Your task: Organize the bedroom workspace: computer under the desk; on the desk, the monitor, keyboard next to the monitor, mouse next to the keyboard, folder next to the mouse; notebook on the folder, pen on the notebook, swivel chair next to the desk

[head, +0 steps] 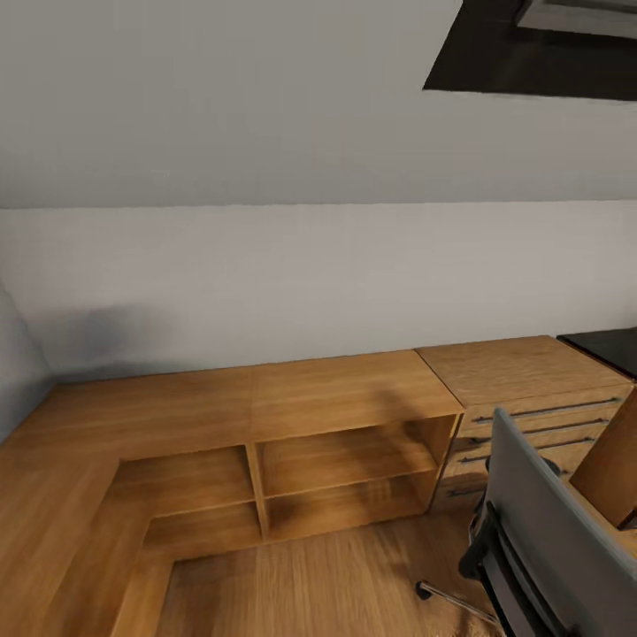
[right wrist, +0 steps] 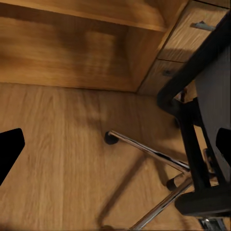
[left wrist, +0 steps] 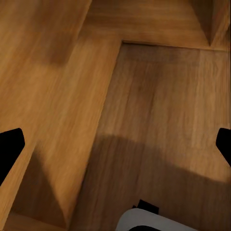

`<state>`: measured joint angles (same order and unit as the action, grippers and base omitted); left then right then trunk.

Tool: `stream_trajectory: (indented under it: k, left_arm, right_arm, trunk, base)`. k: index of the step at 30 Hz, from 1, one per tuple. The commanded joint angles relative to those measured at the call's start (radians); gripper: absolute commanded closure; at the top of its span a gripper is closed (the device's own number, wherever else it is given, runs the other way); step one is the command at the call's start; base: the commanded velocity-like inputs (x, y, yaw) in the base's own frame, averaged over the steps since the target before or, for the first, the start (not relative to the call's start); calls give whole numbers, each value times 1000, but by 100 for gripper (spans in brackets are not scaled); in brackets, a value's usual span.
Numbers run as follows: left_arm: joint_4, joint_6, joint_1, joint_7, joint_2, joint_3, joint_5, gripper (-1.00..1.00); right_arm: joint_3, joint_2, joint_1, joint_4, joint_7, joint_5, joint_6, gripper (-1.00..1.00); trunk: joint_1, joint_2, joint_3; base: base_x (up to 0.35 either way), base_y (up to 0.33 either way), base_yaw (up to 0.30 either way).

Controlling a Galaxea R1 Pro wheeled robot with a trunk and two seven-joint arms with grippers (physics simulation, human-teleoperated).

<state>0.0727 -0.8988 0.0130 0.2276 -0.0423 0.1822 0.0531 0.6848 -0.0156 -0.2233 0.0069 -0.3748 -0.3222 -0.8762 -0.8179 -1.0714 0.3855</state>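
The swivel chair (head: 548, 531) stands at the lower right of the head view, its grey back turned toward me, black armrest and chrome base on the plank floor. The right wrist view shows the chair's chrome legs and casters (right wrist: 149, 151) close below my right gripper (right wrist: 115, 147), which is open and empty. My left gripper (left wrist: 115, 147) is open too, hanging over bare wood floor beside a shelf edge. A black corner of the desk (head: 610, 347) shows at the right edge. Computer, monitor, keyboard, mouse, folder, notebook and pen are out of view.
A low L-shaped wooden shelf unit (head: 336, 442) with open compartments runs along the grey wall. A wooden drawer chest (head: 531, 398) stands between it and the desk. An upright wooden panel (head: 610, 469) rises beside the chair back. A dark-framed skylight (head: 540, 53) sits above.
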Motion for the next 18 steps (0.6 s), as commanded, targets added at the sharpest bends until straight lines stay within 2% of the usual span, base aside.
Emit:
stream_trajectory:
  k: [1, 18]
  left_arm:
    - [2, -1, 1, -2, 0, 0, 5, -100]
    - [2, -2, 1, -2, 0, 0, 5, -100]
  right_arm:
    - [9, 0, -1, 1, -6, -3, -1, -100]
    - [11, 1, -1, 6, -1, 2, 3, -100]
  trunk:
    - [0, -1, 1]
    - [0, -1, 1]
  base:
    - [20, 0, -300]
    - [3, 0, -300]
